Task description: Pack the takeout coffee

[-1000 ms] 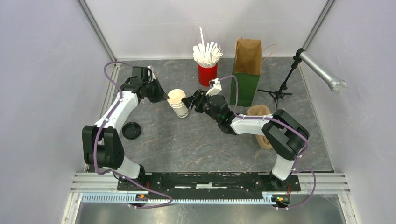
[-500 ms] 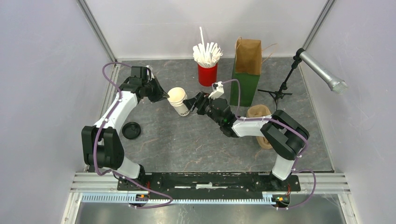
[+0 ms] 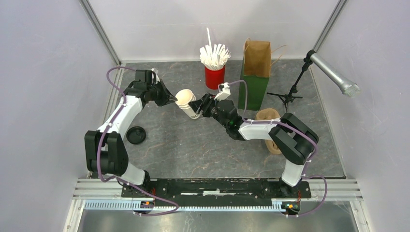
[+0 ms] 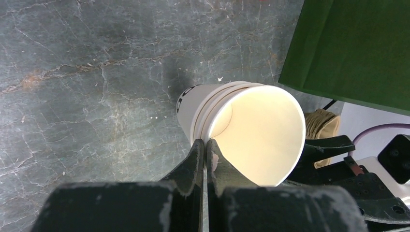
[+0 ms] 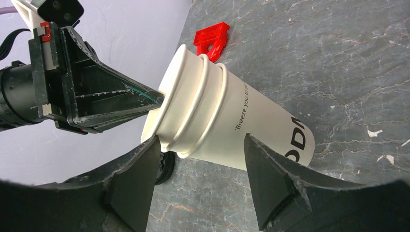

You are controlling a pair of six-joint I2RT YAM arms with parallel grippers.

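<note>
Where left tool (image 4: 205, 143) pinches, nested paper cups (image 5: 217, 121).

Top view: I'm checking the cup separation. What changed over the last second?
The cup stack tipped a little further and shifted slightly away from the arm bases. The right claw still straddles the stack, jaws apart; whether it touches is unclear. The left claw stays pinched on the inner cup's rim. The black lid did not move.

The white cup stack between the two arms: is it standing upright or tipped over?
Tipped. The cup stack lies slanted, its open mouth facing up at an angle, with the left pincer shut on its rim.
</note>
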